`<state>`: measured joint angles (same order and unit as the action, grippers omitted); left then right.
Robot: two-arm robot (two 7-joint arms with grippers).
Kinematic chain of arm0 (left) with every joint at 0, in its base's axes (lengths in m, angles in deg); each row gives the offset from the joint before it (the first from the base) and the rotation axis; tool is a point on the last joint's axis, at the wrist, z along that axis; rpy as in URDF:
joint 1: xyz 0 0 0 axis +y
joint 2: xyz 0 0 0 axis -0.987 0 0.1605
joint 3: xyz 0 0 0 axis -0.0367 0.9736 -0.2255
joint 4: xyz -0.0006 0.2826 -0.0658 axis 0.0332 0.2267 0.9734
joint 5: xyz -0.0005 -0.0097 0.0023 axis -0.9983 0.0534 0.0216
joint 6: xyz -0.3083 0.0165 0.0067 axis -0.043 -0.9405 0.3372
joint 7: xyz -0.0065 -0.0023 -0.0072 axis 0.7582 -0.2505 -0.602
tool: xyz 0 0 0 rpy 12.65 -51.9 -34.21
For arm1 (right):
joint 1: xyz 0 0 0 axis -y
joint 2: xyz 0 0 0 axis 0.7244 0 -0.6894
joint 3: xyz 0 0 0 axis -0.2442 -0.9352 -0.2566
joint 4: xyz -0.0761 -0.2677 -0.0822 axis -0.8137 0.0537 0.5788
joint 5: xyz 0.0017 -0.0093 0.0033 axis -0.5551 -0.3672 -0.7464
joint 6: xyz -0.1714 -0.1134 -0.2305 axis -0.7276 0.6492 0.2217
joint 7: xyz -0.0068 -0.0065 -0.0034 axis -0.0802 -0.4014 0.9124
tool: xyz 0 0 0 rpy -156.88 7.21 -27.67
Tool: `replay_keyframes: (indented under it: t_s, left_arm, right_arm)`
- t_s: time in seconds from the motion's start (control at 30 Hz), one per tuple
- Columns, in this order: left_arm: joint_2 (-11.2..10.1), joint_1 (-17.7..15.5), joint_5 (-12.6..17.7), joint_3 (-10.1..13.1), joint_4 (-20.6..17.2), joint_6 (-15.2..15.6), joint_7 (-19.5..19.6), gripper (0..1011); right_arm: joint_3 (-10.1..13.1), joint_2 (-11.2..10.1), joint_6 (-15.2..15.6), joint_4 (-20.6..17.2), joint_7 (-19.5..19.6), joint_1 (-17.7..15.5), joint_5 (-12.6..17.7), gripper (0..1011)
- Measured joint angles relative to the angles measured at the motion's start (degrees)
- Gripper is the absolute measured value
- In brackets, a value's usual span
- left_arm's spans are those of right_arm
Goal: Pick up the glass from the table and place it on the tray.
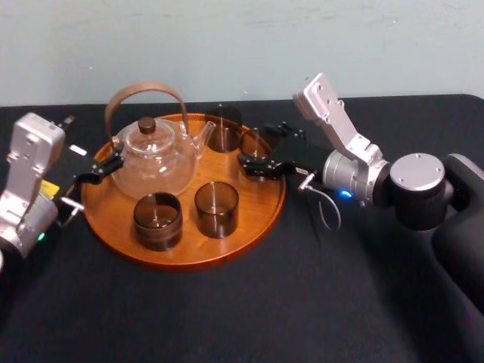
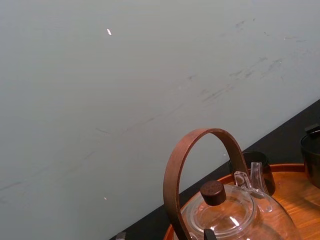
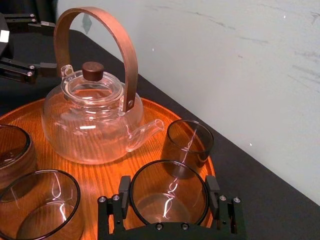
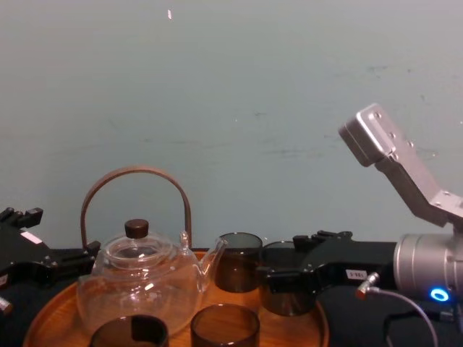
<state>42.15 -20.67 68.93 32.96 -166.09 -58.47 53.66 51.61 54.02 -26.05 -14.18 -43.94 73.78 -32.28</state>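
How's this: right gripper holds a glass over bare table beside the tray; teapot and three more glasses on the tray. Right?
No. The right gripper holds the glass over the tray, inside its rim, not over bare table; the right wrist view shows it. The rest stands. Left gripper idles nearby.

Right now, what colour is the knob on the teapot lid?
The knob is dark brown, clearest in the right wrist view.

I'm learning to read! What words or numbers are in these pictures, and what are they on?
No text here can be read.
On the right gripper, holding the glass, a white label: print too small to read.
On the left gripper, a white sticker: too blurred to read.
On the left arm, a yellow sticker: too small to read.
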Motion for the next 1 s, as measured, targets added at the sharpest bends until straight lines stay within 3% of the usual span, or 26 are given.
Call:
replay_keyframes:
  t_s: [1.0]
  left_arm:
    - [0.0,0.0,0.0,0.0,0.0,0.0,0.0,1009]
  right_arm:
    - [-0.4,1.5,-0.8,3.7,-0.6,1.8,-0.8,918]
